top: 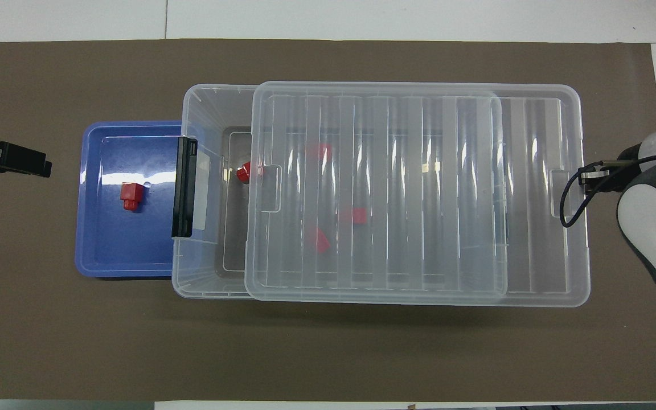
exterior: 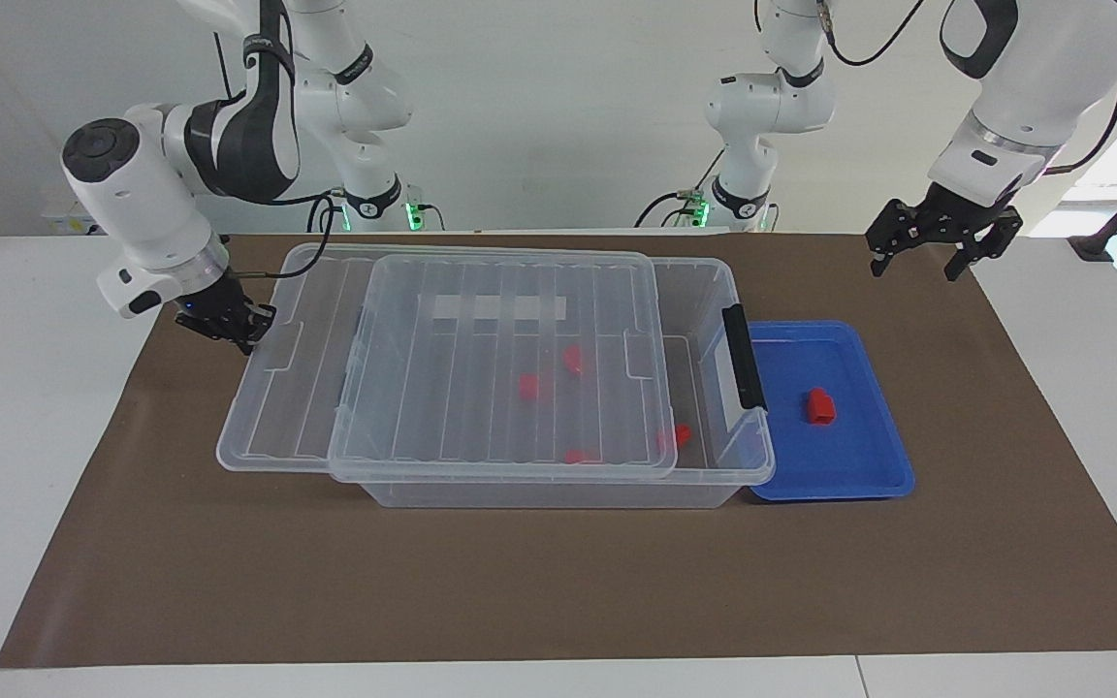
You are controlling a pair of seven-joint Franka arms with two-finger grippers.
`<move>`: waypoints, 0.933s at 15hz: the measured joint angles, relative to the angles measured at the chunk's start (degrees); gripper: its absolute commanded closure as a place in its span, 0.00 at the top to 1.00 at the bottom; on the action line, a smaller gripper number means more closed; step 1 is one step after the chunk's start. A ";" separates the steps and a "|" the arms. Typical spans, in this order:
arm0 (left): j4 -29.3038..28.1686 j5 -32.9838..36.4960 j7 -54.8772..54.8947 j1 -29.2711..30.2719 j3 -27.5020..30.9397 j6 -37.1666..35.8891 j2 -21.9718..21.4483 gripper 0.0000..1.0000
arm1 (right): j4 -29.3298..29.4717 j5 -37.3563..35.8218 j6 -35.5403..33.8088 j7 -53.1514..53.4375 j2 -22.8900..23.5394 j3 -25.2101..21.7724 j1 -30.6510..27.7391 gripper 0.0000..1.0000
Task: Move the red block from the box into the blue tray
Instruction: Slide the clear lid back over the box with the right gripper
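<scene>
The red block (exterior: 820, 405) stands in the blue tray (exterior: 877, 456), which sits against the latch end of the box (exterior: 714, 291). It also shows in the overhead view (top: 131, 196), in the tray (top: 100, 250). The box's ribbed lid (exterior: 500, 388) is slid toward the right arm's end, leaving a gap at the tray end of the box (top: 214, 114). My right gripper (exterior: 240, 328) is low, at the overhanging end of the lid (top: 556, 239). My left gripper (exterior: 915, 264) is open and empty, raised over the mat at the left arm's end.
Several other small red pieces (exterior: 573, 359) lie in the box under the lid; one (top: 242, 172) lies in the open gap. A black latch handle (exterior: 743, 354) stands at the box's tray end. A brown mat (exterior: 558, 582) covers the table.
</scene>
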 measured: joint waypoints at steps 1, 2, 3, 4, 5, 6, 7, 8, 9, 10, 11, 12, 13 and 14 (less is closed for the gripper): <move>0.00 0.00 0.00 0.00 0.00 0.00 0.00 1.00 | -0.02 0.01 0.01 0.44 0.00 0.38 0.00 0.00; 0.00 0.00 0.00 0.00 0.00 -0.01 0.00 1.00 | -0.06 0.01 0.04 1.10 0.00 0.85 0.02 0.00; 0.00 0.00 0.00 0.00 0.00 -0.01 0.00 1.00 | -0.09 0.01 0.06 1.71 0.00 1.35 0.03 0.00; 0.00 0.00 0.00 0.00 0.00 -0.01 0.00 1.00 | -0.11 0.01 0.13 2.19 0.00 1.78 0.03 0.00; 0.00 0.00 0.00 0.00 0.00 -0.01 0.00 1.00 | -0.17 0.01 0.47 2.46 0.00 2.08 0.04 0.00; 0.00 0.00 0.00 0.00 0.00 -0.02 0.00 1.00 | -0.39 0.01 1.13 2.50 0.00 2.30 0.05 0.00; 0.00 0.00 0.00 0.00 0.00 -0.02 0.00 1.00 | -0.80 0.02 1.85 2.56 -0.01 2.54 0.06 0.00; 0.00 0.00 0.00 0.00 0.00 -0.02 0.00 1.00 | -1.28 0.03 2.62 2.80 0.00 2.75 0.07 0.00; 0.00 0.00 0.00 0.00 0.00 -0.03 0.00 1.00 | -1.70 0.04 3.21 3.22 0.00 2.94 0.10 0.00; 0.00 0.00 0.00 0.00 0.00 -0.03 0.00 1.00 | -1.95 0.04 3.57 3.74 0.00 3.28 0.11 0.00; 0.00 0.00 0.00 0.00 0.00 -0.03 0.00 1.00 | -2.01 0.04 3.63 4.44 0.00 3.72 0.15 0.00; 0.00 0.00 0.00 0.00 0.00 -0.03 0.00 1.00 | -2.01 0.04 3.63 5.29 -0.01 4.26 0.20 0.00; 0.00 0.00 0.00 0.00 0.00 -0.03 0.00 1.00 | -2.01 0.04 3.63 6.16 -0.01 4.82 0.24 0.00; 0.00 0.00 0.00 0.00 0.00 -0.04 0.00 1.00 | -2.01 0.04 3.63 7.02 -0.01 5.37 0.26 0.00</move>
